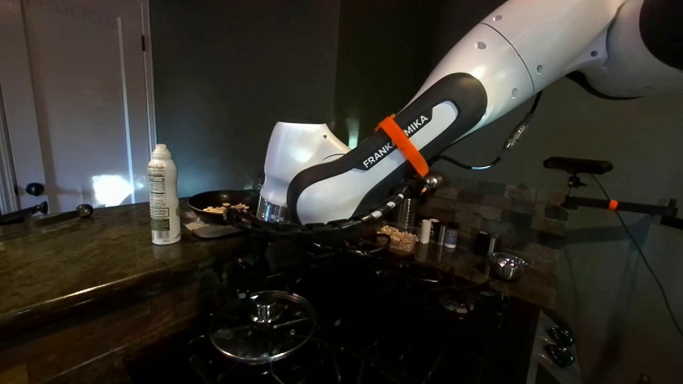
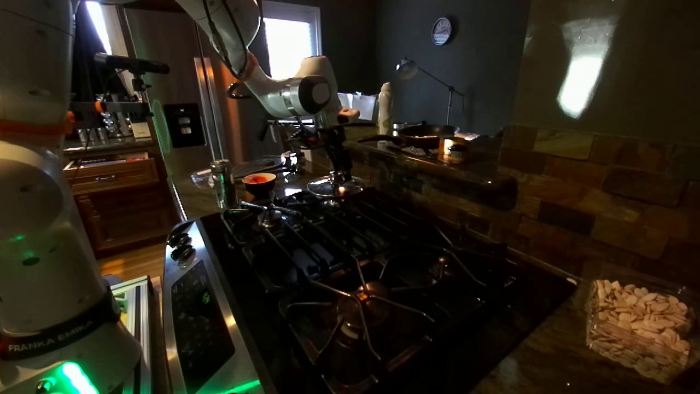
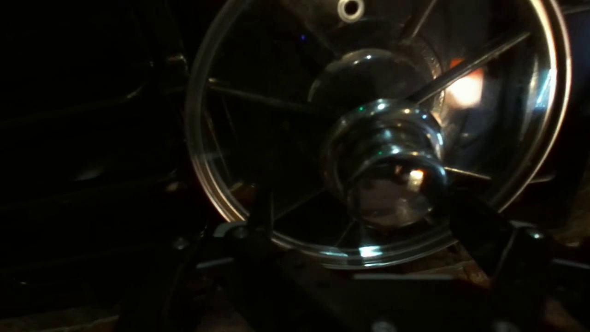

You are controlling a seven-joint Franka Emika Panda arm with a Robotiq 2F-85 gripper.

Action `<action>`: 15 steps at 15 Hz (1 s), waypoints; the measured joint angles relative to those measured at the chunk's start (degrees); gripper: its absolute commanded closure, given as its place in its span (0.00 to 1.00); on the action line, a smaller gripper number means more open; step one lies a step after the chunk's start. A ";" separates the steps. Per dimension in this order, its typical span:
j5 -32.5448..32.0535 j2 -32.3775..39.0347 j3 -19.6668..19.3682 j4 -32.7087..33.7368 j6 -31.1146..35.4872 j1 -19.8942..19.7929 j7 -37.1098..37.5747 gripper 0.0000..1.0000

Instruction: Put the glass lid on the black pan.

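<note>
Low down, arm (image 1: 448, 106) bent, gripper (image 3: 359, 198) spread wide over the glass lid (image 1: 263, 327).

— What colour is the Franka Panda arm (image 1: 496, 64)?
— Glossy white with black trim (image 1: 469, 87), its FRANKA EMIKA lettering (image 1: 379, 155) partly hidden by an orange strap (image 1: 404, 147).
— And the cable (image 1: 474, 168)?
— Black, with a silvery connector (image 1: 515, 135).
— The claw (image 3: 359, 203)?
— Dark, with shiny screw heads (image 3: 534, 234); the base (image 2: 95, 358) carries a green light (image 2: 76, 377).
</note>
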 measured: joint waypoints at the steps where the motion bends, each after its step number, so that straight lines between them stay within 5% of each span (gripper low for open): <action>1: 0.37 0.00 0.00 0.16 -0.78 0.21 -0.05 0.02; 6: 3.00 -0.01 0.36 0.99 -2.75 1.27 -1.26 0.15; 13: 3.57 -0.02 -0.07 1.13 -2.76 1.52 -1.11 0.19; 14: 3.57 -0.02 -0.19 1.13 -2.76 1.52 -1.06 0.25; 15: 3.57 -0.02 -0.28 1.13 -2.76 1.52 -0.98 0.40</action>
